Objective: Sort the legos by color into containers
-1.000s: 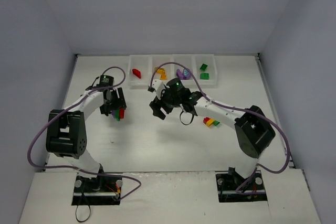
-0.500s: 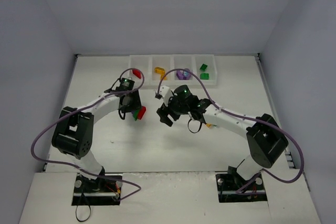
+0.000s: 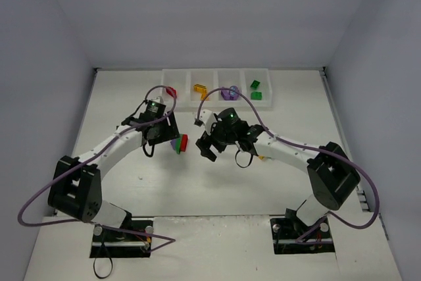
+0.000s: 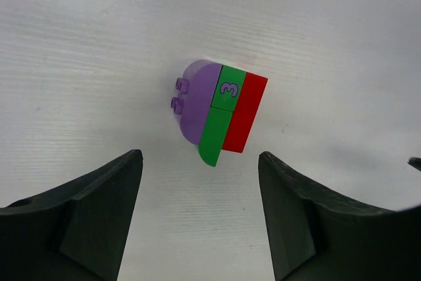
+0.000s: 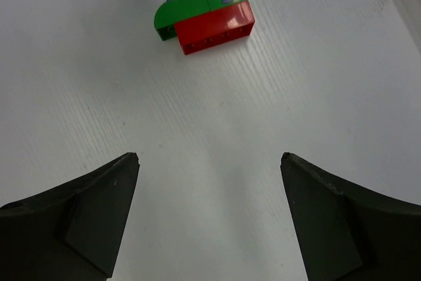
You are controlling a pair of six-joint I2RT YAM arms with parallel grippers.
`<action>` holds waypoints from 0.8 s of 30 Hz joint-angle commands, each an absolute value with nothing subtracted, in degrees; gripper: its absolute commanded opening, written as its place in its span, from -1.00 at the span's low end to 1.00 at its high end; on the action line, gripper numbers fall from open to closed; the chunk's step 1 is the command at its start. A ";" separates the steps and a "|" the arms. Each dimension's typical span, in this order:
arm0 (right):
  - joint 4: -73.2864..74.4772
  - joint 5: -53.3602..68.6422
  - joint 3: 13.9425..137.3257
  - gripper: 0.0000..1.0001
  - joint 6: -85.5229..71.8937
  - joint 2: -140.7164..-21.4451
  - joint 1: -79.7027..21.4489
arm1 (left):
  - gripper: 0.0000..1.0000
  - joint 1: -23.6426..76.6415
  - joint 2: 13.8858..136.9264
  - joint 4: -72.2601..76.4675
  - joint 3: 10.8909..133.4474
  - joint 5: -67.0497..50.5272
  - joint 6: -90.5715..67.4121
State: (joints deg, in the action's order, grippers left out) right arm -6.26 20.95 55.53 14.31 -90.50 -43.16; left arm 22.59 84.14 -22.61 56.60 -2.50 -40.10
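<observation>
A clump of legos (image 4: 220, 110), purple, green and red with a "3" on the green, lies on the white table (image 3: 164, 182) between my two grippers. My left gripper (image 4: 199, 156) is open, and the clump sits just beyond its fingertips without touching them. From the opposite side my right gripper (image 5: 209, 156) faces the same clump (image 5: 204, 18), wide open and empty, a short way off. In the top view the clump (image 3: 179, 143) lies between the left gripper (image 3: 168, 139) and the right gripper (image 3: 208, 148). The containers (image 3: 217, 74) stand in a row at the back.
The bins hold a red brick (image 3: 171, 90), yellow-orange bricks (image 3: 199, 88), a purple brick (image 3: 231, 90) and green bricks (image 3: 256, 89). A bit of orange brick (image 3: 262, 157) shows beside the right forearm. Purple cables loop over both arms. Grey walls enclose the table.
My left arm swung right toward the table's middle with the clump, then its jaws opened and the clump now lies free. My right gripper opened wider and shifted slightly.
</observation>
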 commanded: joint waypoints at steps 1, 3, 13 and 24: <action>-10.20 24.07 61.68 0.72 16.96 -93.07 -43.07 | 0.31 20.13 78.68 -25.49 59.68 -1.84 -37.27; -10.11 25.22 62.92 0.73 18.54 -95.43 -43.24 | 0.32 17.06 77.09 -26.01 58.98 -4.21 -35.95; -5.19 28.92 75.05 0.82 25.66 -107.39 -43.94 | 0.33 9.93 68.03 -29.09 54.41 -8.26 -32.43; -1.76 28.83 83.14 1.00 27.77 -116.45 -46.49 | 0.33 9.84 65.13 -30.23 50.72 -8.96 -33.22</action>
State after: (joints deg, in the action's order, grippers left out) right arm -1.89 27.81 80.03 26.20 -116.66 -45.43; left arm 9.96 67.22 -30.63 50.35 -8.19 -33.61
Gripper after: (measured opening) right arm 0.998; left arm 0.665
